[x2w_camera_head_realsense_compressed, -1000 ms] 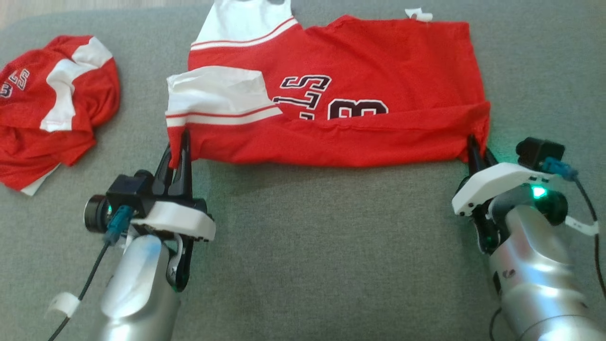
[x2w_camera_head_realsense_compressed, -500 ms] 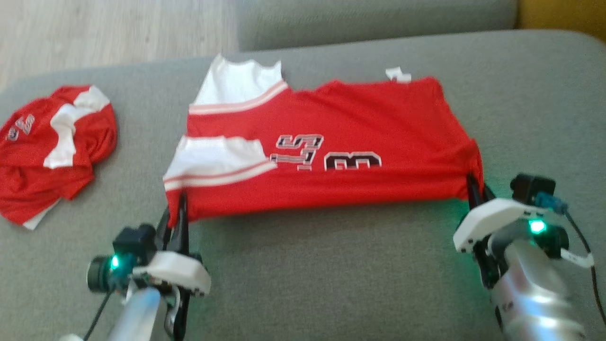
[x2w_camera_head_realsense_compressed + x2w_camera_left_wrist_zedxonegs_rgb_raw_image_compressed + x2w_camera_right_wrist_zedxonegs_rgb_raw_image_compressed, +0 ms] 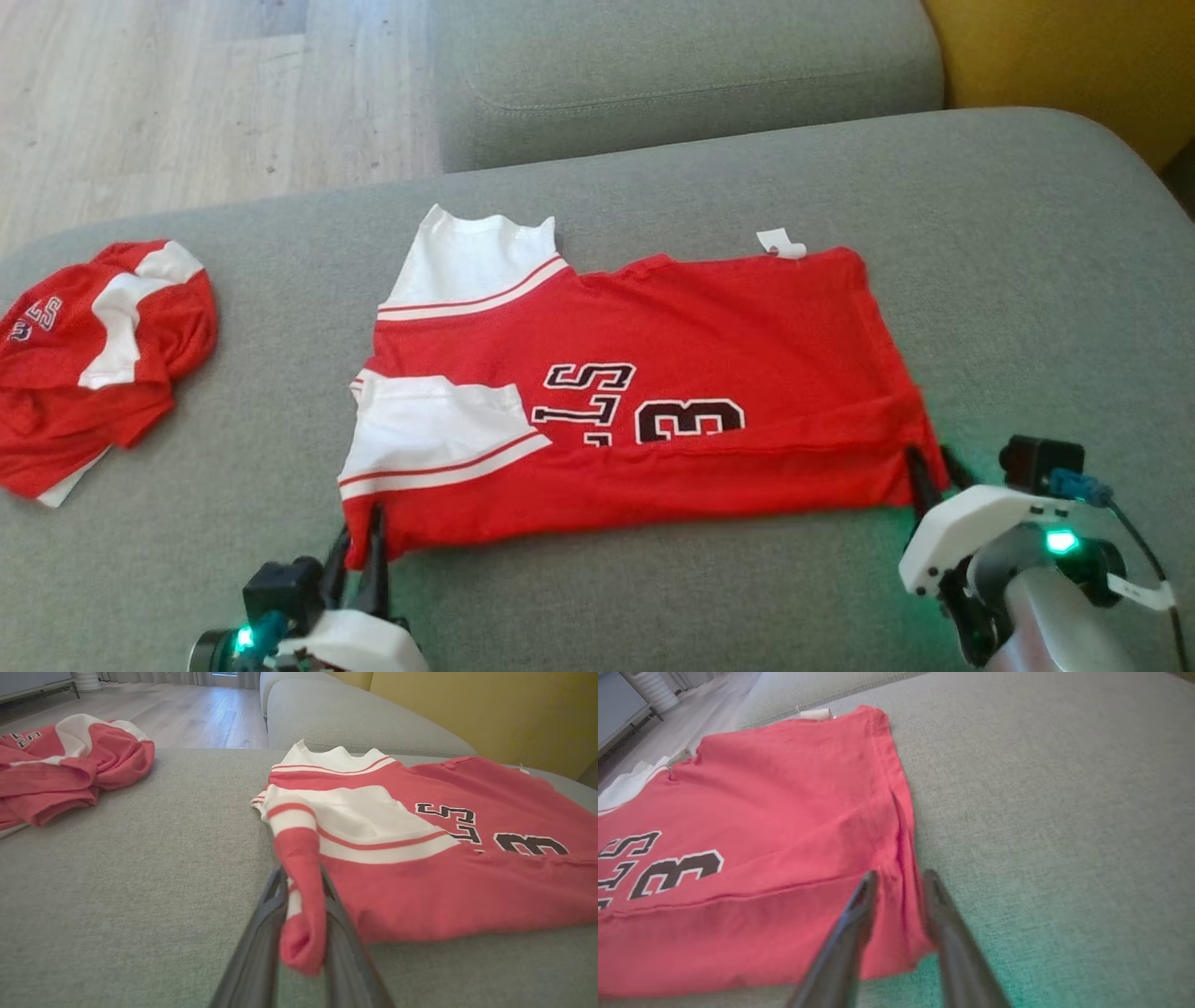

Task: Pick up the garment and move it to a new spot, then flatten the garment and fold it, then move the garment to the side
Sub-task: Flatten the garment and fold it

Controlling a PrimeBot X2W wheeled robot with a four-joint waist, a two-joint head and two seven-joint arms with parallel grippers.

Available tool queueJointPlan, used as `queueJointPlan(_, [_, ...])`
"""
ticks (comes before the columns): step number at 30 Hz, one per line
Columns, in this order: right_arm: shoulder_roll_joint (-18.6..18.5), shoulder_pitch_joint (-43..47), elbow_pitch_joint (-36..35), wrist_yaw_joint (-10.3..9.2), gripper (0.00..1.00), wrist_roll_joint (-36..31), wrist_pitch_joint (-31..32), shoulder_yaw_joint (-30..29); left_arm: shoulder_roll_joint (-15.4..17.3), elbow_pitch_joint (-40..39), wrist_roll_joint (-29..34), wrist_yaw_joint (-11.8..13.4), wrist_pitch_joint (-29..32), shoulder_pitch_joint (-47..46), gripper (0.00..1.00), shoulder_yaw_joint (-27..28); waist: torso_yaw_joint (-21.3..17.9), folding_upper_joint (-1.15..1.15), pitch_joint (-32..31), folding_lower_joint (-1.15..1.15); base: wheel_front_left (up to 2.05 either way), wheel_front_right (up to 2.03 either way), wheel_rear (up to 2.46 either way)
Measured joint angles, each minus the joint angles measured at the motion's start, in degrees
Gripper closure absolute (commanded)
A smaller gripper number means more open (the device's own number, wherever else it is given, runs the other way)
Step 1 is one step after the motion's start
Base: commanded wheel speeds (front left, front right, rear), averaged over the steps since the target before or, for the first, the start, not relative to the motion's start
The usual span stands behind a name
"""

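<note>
The garment (image 3: 653, 373) is a red jersey with white sleeves and dark lettering, spread on the grey sofa cushion (image 3: 653, 597) with its near edge folded over. My left gripper (image 3: 369, 551) is opening at the jersey's near left corner, and red cloth bunches between its fingers (image 3: 261, 919) in the left wrist view. At the near right corner my right gripper (image 3: 924, 471) is opening at the hem. The right wrist view shows the red garment (image 3: 761, 812) lying between the right gripper's (image 3: 900, 879) two dark fingers.
A second red and white jersey (image 3: 93, 355) lies crumpled at the cushion's left end, also in the left wrist view (image 3: 60, 765). A grey backrest (image 3: 681, 75) and wooden floor (image 3: 187, 112) lie beyond, with a yellow wall (image 3: 1074, 56) at the far right.
The head camera has tilted up, so the whole picture has slid down. Both grippers are opening at the near corners and seem to have drawn the near edge slightly toward me.
</note>
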Motion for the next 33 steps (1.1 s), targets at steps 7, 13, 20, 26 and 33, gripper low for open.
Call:
queueJointPlan(7, [0.00,1.71,-12.11,0.00,0.00,2.37,-1.67,0.47,0.18,-2.49,-0.09,1.42,0.46,0.13,0.00,0.19,-0.96,0.00,1.03,0.01,0.00,0.00,0.00])
queueJointPlan(13, [0.01,1.69,-23.34,0.00,0.00,2.79,-4.85,-0.49,2.31,-10.76,-0.49,-0.64,-1.66,-2.77,0.00,0.85,-1.85,0.00,3.89,0.02,0.00,0.00,0.00])
queueJointPlan(20, [-0.01,-0.60,-28.62,0.00,0.00,1.70,-4.03,-0.24,6.64,-13.80,-0.59,-5.10,5.33,-14.23,0.00,-0.37,-2.67,0.00,8.30,0.02,0.00,0.00,0.00])
queueJointPlan(26, [-0.36,-9.49,-32.84,0.00,0.00,1.13,-3.01,0.88,11.61,-8.78,-3.75,-7.20,17.86,-34.55,0.00,-4.32,-3.36,0.00,15.01,0.03,0.00,0.00,0.00])
queueJointPlan(33, [-0.46,-14.98,-34.06,0.00,0.00,0.76,-2.58,3.59,20.95,-0.03,-15.06,-7.62,32.41,-49.32,0.00,-15.18,-6.06,0.00,22.07,0.04,0.00,0.00,0.00])
